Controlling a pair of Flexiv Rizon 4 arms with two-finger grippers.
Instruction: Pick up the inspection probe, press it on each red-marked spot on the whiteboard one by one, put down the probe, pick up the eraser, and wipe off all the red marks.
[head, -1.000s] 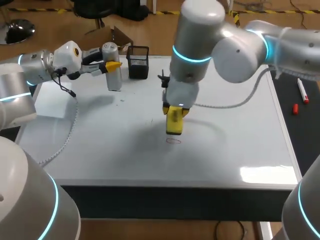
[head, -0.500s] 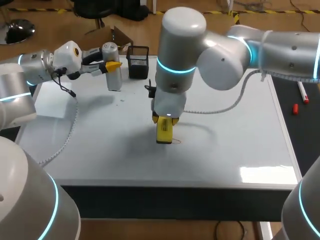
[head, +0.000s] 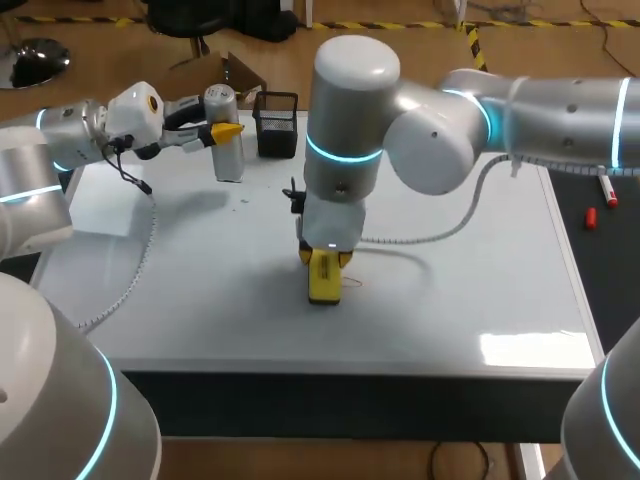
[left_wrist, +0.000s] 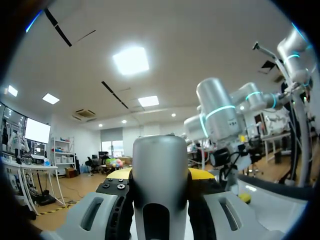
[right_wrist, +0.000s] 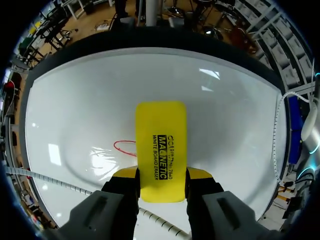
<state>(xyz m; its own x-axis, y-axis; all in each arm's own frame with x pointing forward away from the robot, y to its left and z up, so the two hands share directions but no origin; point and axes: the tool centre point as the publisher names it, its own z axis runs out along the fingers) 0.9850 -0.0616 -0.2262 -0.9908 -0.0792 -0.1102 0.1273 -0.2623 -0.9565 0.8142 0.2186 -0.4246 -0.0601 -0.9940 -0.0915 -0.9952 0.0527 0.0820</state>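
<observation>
As the right gripper (right_wrist: 161, 176) clamps the yellow eraser (right_wrist: 161, 145) on the whiteboard (head: 480, 260), long axis pointing straight out from it, the red mark (right_wrist: 124, 146) lies just beside it, partly covered; the left gripper (head: 224, 130) holds the probe (head: 230, 160) upright, well apart.

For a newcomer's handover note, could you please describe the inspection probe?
Look along the whiteboard's far edge to the black mesh basket. Just left of it is the probe, the only upright silver cylinder, gripped by the left gripper's yellow tips.
</observation>
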